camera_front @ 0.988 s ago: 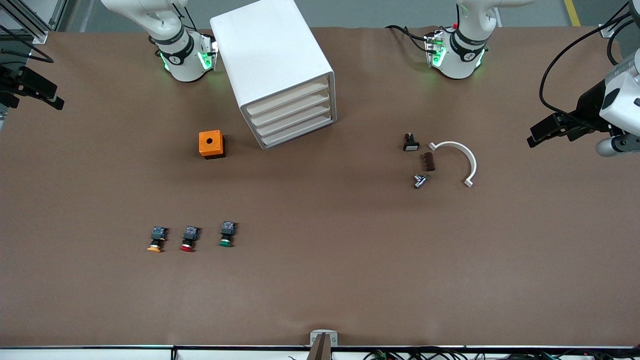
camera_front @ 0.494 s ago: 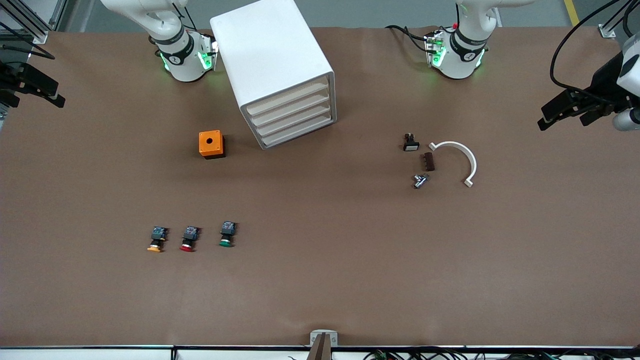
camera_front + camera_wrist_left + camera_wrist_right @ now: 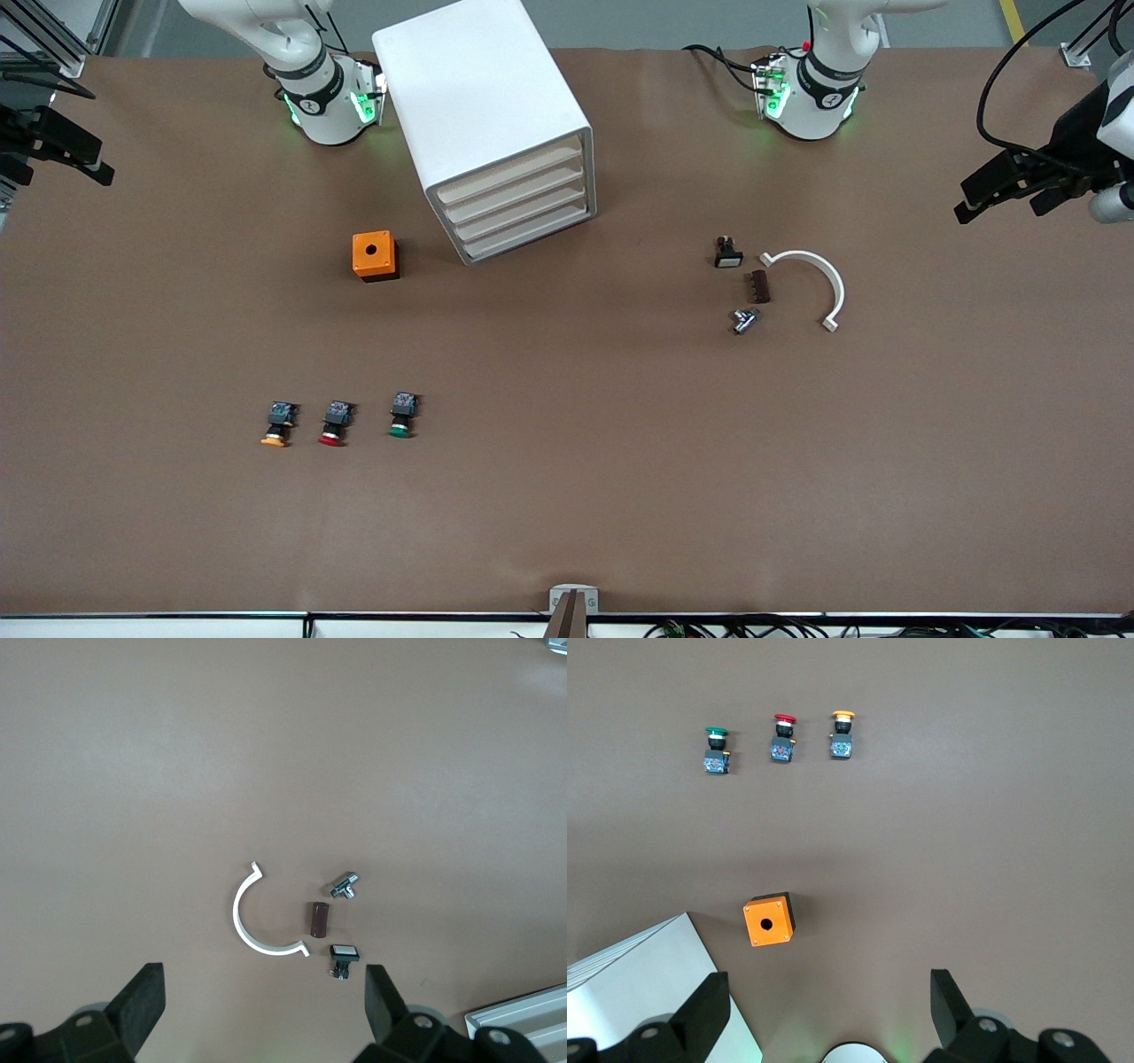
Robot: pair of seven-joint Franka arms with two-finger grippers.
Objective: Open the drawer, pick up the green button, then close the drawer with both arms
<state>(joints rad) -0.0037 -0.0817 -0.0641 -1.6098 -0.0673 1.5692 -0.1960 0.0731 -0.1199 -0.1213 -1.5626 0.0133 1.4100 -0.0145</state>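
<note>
The right gripper (image 3: 62, 155) hangs high over the edge of the table (image 3: 567, 514) at the right arm's end, its two black fingers (image 3: 700, 1014) spread wide with nothing between them. Its wrist camera looks straight down on things the front camera shows from the other direction: three small push buttons in a row, an orange box (image 3: 769, 920) with a hole in its top, and a corner of the white cabinet (image 3: 647, 992).

In the front view the yellow button (image 3: 278, 424) lies closest to the right arm's end, the red button (image 3: 335, 424) beside it, then the green button (image 3: 401, 416), each on its side and apart from the others. All three are much nearer the front camera than the orange box. The cabinet stands just beside that box, close to the right arm's base (image 3: 323, 97). Its four drawers face the front camera at an angle, and the lowest drawer (image 3: 532, 236) is shut, flush with the three above it.

Toward the left arm's end lie a small black switch (image 3: 727, 253), a brown block (image 3: 759, 286), a metal bolt (image 3: 744, 320) and a white half-ring clamp (image 3: 815, 282), close together but not touching.

The left gripper (image 3: 1010, 182) is raised over the table's edge at the left arm's end, fingers (image 3: 142, 1001) wide apart and empty. Only its wrist view shows these four parts from directly overhead, plus an edge of the cabinet.
</note>
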